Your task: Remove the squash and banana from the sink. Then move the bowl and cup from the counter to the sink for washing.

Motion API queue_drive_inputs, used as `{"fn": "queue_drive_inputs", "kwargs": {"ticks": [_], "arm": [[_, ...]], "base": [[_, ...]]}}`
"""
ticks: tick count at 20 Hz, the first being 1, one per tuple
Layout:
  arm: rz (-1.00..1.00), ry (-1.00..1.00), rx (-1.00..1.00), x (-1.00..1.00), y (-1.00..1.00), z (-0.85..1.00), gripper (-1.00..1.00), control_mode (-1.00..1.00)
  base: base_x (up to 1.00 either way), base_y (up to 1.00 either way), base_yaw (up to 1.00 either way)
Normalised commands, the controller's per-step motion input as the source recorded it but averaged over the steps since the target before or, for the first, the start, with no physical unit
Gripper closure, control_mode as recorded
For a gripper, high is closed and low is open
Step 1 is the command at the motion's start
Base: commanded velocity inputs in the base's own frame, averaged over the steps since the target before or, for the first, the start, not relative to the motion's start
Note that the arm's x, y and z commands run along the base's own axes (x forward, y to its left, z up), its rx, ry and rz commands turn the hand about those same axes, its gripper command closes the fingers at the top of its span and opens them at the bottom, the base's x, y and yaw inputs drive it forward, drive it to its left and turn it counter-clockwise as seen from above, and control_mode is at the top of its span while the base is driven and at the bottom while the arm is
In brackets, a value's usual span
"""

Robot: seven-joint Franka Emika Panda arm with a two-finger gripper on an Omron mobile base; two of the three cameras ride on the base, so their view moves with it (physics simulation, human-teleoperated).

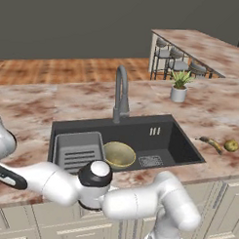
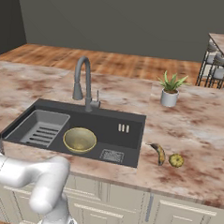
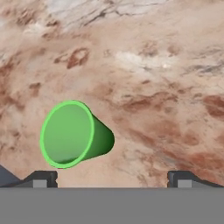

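One cup (image 3: 72, 134) is left for us, standing on the counter (image 3: 166, 96) above our left finger (image 3: 40, 179); fingers wide apart, empty. Descending off-centre, we could knock it over.

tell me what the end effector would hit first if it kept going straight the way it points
Probably the marble counter. The open end effector looks down at it, and the green cup stands left of centre, near the left fingertip, so it may be clipped; depth is unclear.
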Motion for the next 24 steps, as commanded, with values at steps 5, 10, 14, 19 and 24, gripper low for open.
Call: {"fn": "queue_drive_inputs", "kwargs": {"ticks": [5, 10, 14, 19, 24], "arm": [[-0.02, 0.02, 0.00, 0.12, 0.07, -0.01, -1.00, -1.00], [-0.01, 0.03, 0.00, 0.01, 0.16, -0.07, -1.00, -1.00], [-0.01, 0.02, 0.00, 0.00, 0.18, -0.08, -1.00, -1.00], [0.00, 0.01, 0.00, 0.04, 0.14, -0.04, -1.00, -1.00], [-0.01, 0.05, -0.01, 0.16, 0.09, 0.00, -1.00, -1.00]], "base": [[0.00, 0.00, 0.00], [0.00, 0.00, 0.00], [0.00, 0.00, 0.00], [0.00, 0.00, 0.00], [0.00, 0.00, 0.00]]}}
